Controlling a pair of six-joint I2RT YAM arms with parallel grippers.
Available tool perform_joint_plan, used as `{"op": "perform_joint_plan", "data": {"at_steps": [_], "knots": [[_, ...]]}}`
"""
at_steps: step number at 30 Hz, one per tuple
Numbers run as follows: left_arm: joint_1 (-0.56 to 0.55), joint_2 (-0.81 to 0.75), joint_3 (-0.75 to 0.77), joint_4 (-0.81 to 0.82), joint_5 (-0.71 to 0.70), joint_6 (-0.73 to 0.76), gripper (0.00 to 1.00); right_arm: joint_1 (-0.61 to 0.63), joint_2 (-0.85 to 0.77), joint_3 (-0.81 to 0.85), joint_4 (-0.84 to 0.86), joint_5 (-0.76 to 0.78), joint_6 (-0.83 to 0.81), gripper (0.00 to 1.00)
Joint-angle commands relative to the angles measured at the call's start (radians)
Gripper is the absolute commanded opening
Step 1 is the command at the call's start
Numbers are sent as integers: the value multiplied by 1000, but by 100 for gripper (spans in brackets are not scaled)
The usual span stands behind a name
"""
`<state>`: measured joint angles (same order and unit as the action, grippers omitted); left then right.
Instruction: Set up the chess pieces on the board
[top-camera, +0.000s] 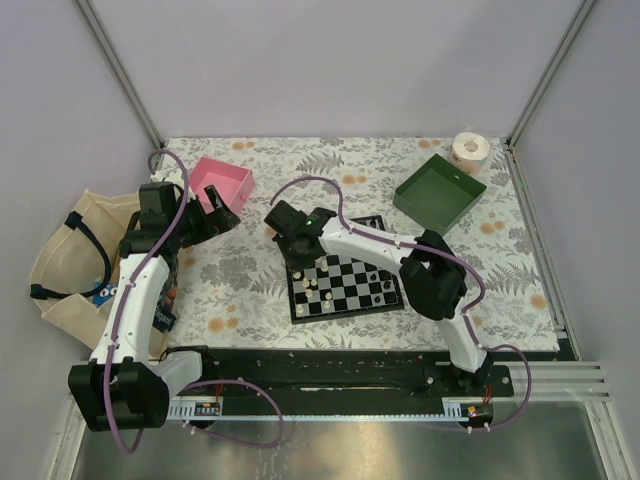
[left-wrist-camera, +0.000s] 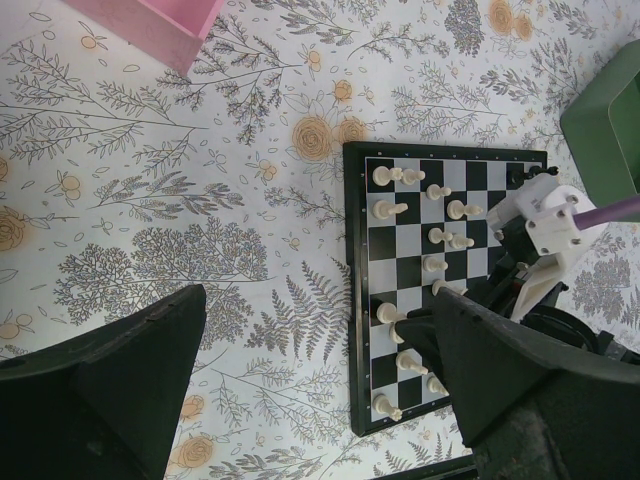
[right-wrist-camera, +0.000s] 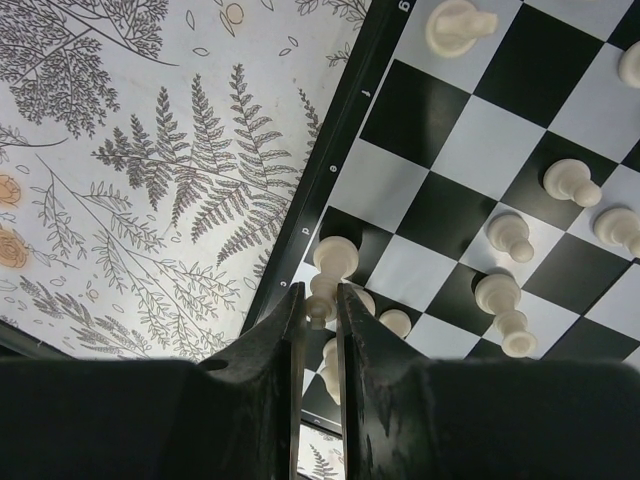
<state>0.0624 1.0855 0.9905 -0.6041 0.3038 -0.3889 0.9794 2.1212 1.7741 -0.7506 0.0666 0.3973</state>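
Pale lilac walls close in your flowered tablecloth (top-camera: 250, 300) on three sides. Your board (top-camera: 340, 316) lies by the near edge, about midway along it and turned a little out of square with that edge. Toward the far left corner sits a pink tray (top-camera: 228, 178). Toward the far right corner sits a green tray (top-camera: 440, 195), with a roll of tape (top-camera: 468, 150) right in that corner. A canvas bag (top-camera: 60, 265) slumps beyond the left edge.

Your right gripper (right-wrist-camera: 319, 300) reaches across the board to its left edge. In the wrist view its fingers (right-wrist-camera: 285, 340) are pinched almost together on a cream-white piece (right-wrist-camera: 318, 308). That piece stands in the row of squares just inside the black border, with another cream man touching or just beside it.

Most of the other chess pieces (left-wrist-camera: 385, 178) that you can make out are cream-white. They stand in loose rows over the left half of the board, most of them upright and none off on the cloth. A few dark men on the right side are hard to pick out against the black squares.

Your left gripper (left-wrist-camera: 318, 300) hangs above the cloth between the pink tray and the board's left side. Its fingers are spread wide with nothing between them, and it is well apart from any piece.
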Motion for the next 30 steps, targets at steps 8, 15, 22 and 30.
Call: {"op": "perform_joint_plan", "data": {"at_steps": [8,15,22,30], "knots": [[4,-10,11,32,26,10,99,-19,22,15,22,-8,0,15],[2,-12,10,30,24,8,99,-19,6,1,34,-14,-9,30],[4,-10,10,30,26,8,99,-19,-13,1,36,-30,-8,43],[4,-9,10,30,26,8,99,-25,-93,-7,31,4,-20,46]]}}
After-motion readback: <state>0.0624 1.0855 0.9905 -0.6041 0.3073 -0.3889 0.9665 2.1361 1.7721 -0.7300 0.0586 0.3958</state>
